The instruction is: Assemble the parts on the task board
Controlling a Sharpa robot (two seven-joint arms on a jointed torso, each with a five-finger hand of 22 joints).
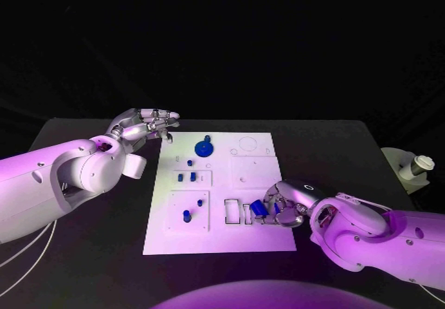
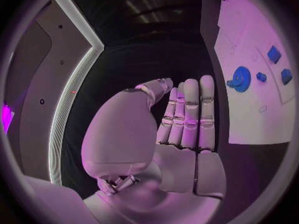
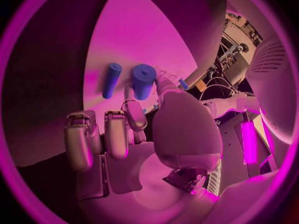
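Observation:
The white task board point(image 1: 243, 238) lies in the middle of the table. Over its near right part my right hand point(image 1: 285, 205) pinches a thick blue cylinder point(image 1: 258, 207) point(image 3: 142, 80) between thumb and fingertips point(image 3: 135, 113), just above the rectangular slots point(image 1: 233, 212). A thin blue peg point(image 3: 111, 79) lies beside it on the board. My left hand point(image 1: 146, 126) point(image 2: 187, 129) hovers at the board's far left corner, fingers straight and holding nothing. A round blue part point(image 1: 203, 149) point(image 2: 240, 78) sits near it. Two small blue blocks point(image 1: 186, 176) and two blue pegs point(image 1: 193, 210) stand in the board's left half.
A white fixture point(image 1: 409, 168) stands at the table's right edge, beyond my right arm. Black table surface point(image 1: 92, 257) stretches to both sides of the board and in front of it.

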